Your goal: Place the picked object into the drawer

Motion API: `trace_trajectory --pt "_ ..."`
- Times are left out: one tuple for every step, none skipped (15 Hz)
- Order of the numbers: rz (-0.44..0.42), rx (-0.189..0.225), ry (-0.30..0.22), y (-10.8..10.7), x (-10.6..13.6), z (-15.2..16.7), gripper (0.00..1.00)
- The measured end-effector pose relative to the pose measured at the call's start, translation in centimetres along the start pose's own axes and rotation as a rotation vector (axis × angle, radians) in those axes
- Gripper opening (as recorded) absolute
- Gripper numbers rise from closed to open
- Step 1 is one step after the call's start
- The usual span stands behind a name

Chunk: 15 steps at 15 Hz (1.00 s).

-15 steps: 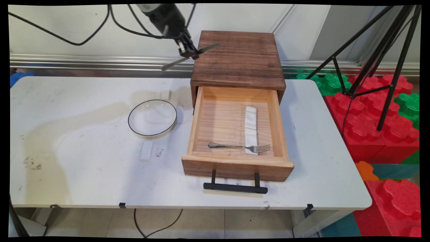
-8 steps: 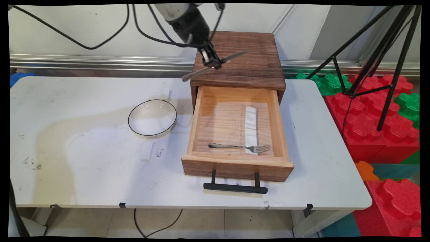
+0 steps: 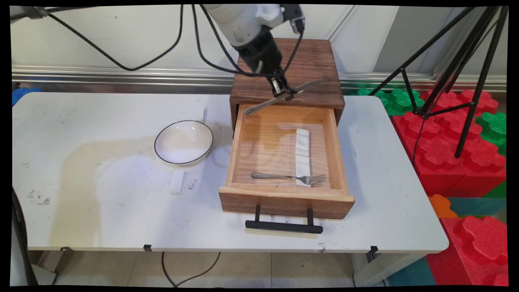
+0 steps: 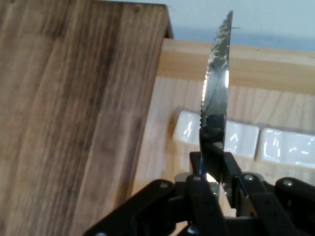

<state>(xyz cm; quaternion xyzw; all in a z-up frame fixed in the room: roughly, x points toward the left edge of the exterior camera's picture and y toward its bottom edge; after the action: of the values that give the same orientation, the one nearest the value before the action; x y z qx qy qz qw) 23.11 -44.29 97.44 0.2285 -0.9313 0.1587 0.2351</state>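
Knife (image 3: 286, 96) in my gripper (image 3: 282, 92): my two black fingers (image 4: 212, 167) are clamped on its middle, and it hangs in the air above the back edge of the open drawer (image 3: 284, 156), just in front of the dark wooden cabinet (image 3: 290, 73). In the main view it lies nearly level, tilted a little, one end over the drawer's rear left corner and the other over the cabinet's top. From my hand camera the serrated blade (image 4: 216, 88) rises straight up between the fingers, with the cabinet's dark top on the left and the drawer's pale floor beyond.

Inside the drawer a fork (image 3: 288, 177) lies across the near part, its tines resting on a long white cutlery rest (image 3: 302, 156) that runs front to back. The drawer's black handle (image 3: 284, 226) sticks out toward the table's (image 3: 101, 211) near edge.

Left of the drawer sits a white bowl with a dark rim (image 3: 184, 142), and a small white block (image 3: 177, 182) lies on the table near it. A black tripod (image 3: 454, 61) stands to the right, over red and green foam blocks (image 3: 450, 154).
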Motion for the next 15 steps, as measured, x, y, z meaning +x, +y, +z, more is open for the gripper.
trace_trajectory --pt "0.003 -0.007 0.000 0.2 0.0 0.6 0.00" --pt "0.007 -0.016 0.000 0.3 -0.1 1.3 0.00" --pt "0.010 -0.021 0.000 0.4 -0.1 1.7 0.00" --pt "0.018 -0.034 0.001 0.5 -0.4 2.7 0.00" --pt "0.024 -0.042 0.001 0.5 -0.6 3.4 0.00" --pt "0.028 -0.048 0.002 0.5 -0.8 3.9 0.00" --pt "0.032 -0.055 0.003 0.4 -1.1 4.6 0.00" --pt "0.036 -0.062 0.005 0.3 -1.5 5.2 0.00" --pt "0.039 -0.069 0.008 0.2 -1.8 5.8 0.00" --pt "0.042 -0.075 0.010 0.1 -2.1 6.4 0.00" --pt "0.045 -0.079 0.012 0.0 -2.3 6.8 0.00" --pt "0.047 -0.083 0.013 0.0 -2.5 7.2 0.00" --pt "0.050 -0.088 0.015 -0.1 -2.8 7.6 0.00" --pt "0.053 -0.093 0.016 -0.2 -3.1 8.1 0.00" --pt "0.057 -0.097 0.018 -0.3 -3.3 8.6 0.00"
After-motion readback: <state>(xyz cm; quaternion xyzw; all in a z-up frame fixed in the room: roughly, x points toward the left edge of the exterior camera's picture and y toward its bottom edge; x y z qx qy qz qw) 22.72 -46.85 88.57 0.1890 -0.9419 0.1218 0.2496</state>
